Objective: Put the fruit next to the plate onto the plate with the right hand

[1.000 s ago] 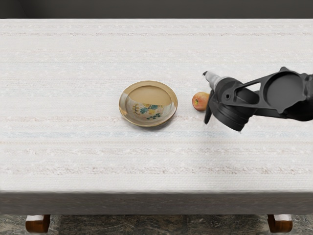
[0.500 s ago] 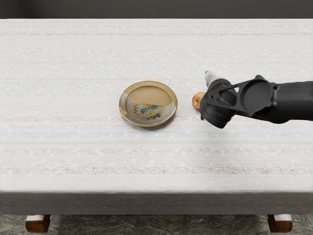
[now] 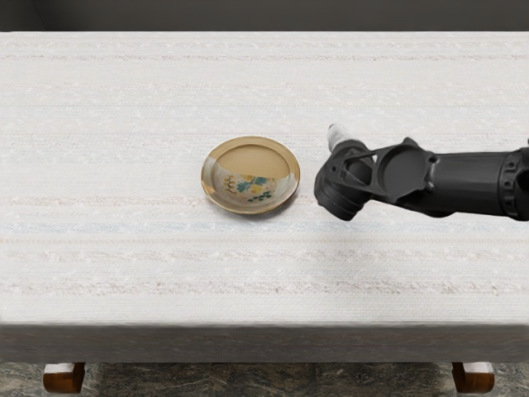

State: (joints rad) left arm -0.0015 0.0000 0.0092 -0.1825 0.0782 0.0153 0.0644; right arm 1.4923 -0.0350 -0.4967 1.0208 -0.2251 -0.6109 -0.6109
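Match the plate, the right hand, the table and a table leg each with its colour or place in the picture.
Things:
1. plate
2. right hand
3. table
4. table leg

Descriptions:
A. brown wood, at a bottom corner of the picture
B. black, just to the right of the plate
C. whitish, with faint stripes running across
D. gold rim, painted pattern inside, mid-table

Pairs: 1-D, 2-B, 3-C, 4-A

Palm side of right hand (image 3: 340, 180) hidden
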